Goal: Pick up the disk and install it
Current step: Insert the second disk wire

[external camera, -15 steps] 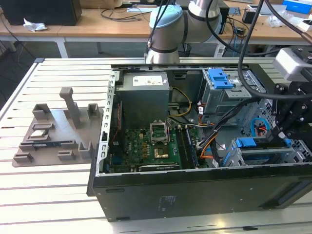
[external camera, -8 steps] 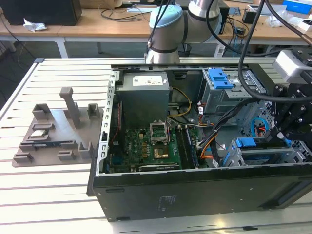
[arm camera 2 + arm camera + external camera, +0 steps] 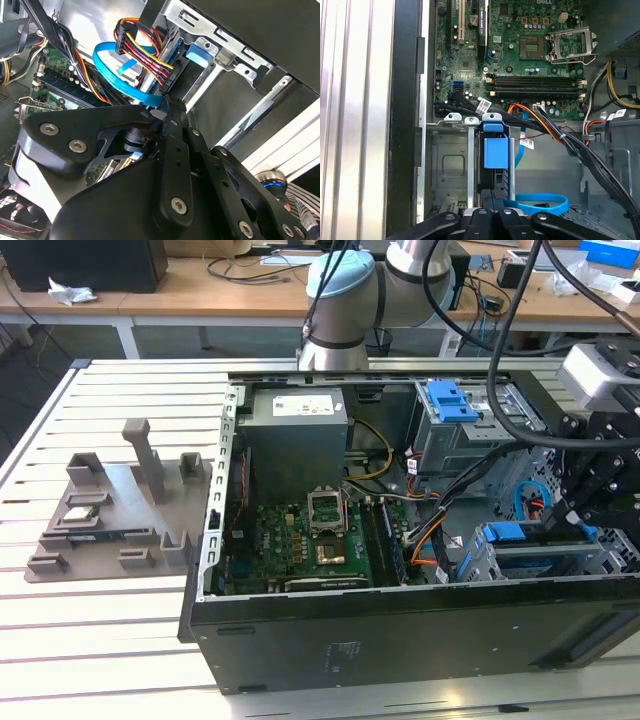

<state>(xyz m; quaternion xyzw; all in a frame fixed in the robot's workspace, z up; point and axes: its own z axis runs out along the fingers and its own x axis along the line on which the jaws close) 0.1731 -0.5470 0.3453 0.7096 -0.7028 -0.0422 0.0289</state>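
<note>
The disk (image 3: 540, 537), with blue side rails, sits in the drive cage (image 3: 475, 560) at the case's lower corner on the exterior view's right. In the first wrist view I look along its dark edge (image 3: 496, 180) toward its blue latch tab (image 3: 496, 152). The second wrist view shows the disk (image 3: 187, 70) reaching into the metal cage (image 3: 220, 47). My gripper (image 3: 568, 520) hangs over that corner. Its fingers are shut, and the gripper (image 3: 494, 200) (image 3: 162, 111) has its tips right at the disk's near end. I see nothing held between them.
The open computer case holds a motherboard (image 3: 300, 540), a grey power-supply box (image 3: 297, 440) and a bare blue bracket (image 3: 447, 400) on the upper bay. Orange, black and blue cables (image 3: 540, 205) run beside the cage. A grey fixture (image 3: 110, 510) lies on the slatted table at the exterior view's left.
</note>
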